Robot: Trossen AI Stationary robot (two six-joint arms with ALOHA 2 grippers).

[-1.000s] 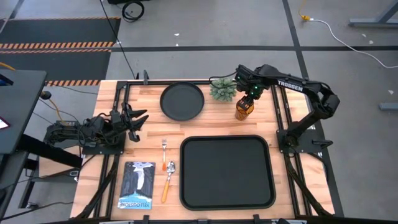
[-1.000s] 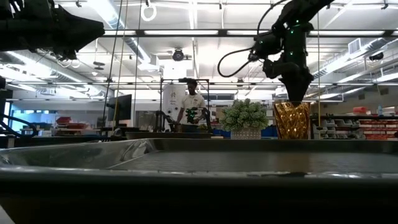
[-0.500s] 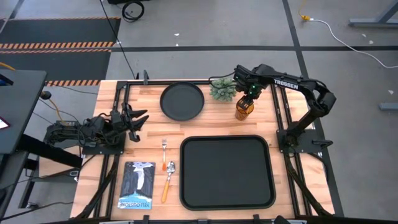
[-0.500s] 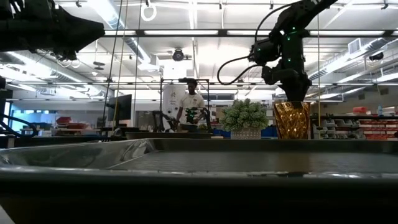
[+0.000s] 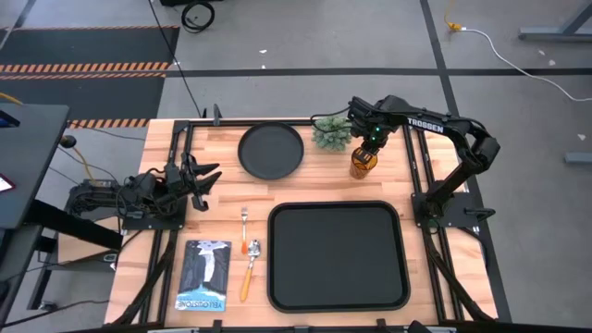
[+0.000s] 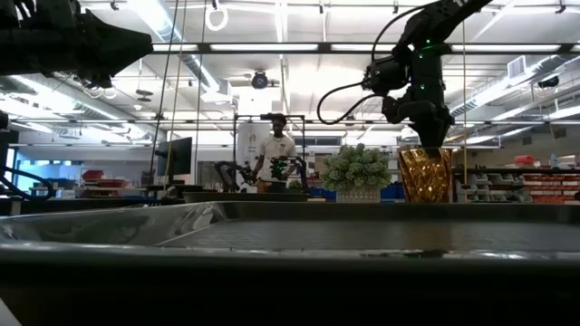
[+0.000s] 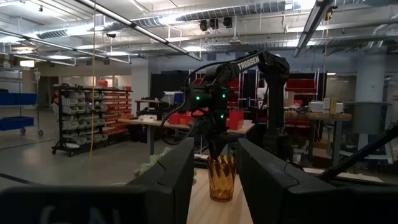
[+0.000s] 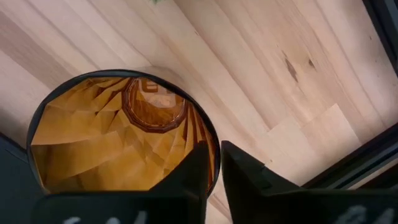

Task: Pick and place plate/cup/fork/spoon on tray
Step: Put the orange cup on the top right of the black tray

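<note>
The amber cup [image 5: 363, 163] stands upright on the wooden table at the far right, next to a small green plant [image 5: 331, 132]. My right gripper [image 5: 371, 148] comes down onto it from above and is shut on it. The round black plate [image 5: 271, 151] lies at the far middle. The fork [image 5: 244, 222] and the spoon [image 5: 251, 264] lie left of the black tray [image 5: 274, 259]. My left gripper [image 5: 205, 178] waits open at the table's left side. My right gripper holds the cup's wall at the rim [image 8: 210, 163], one finger inside the cup and one outside. The fingers [image 6: 426, 143] point down from above. The cup stands upright with its base on the table.
A book [image 5: 204, 275] lies at the near left beside the spoon. The plant stands close to the cup's left. A person [image 6: 276, 154] stands in the room beyond the table. The arm's frame rails [image 5: 421, 176] run along the table's right side.
My right arm has drawn in slightly toward the table's left, and its gripper has settled over the cup. The cup stands where it was.
</note>
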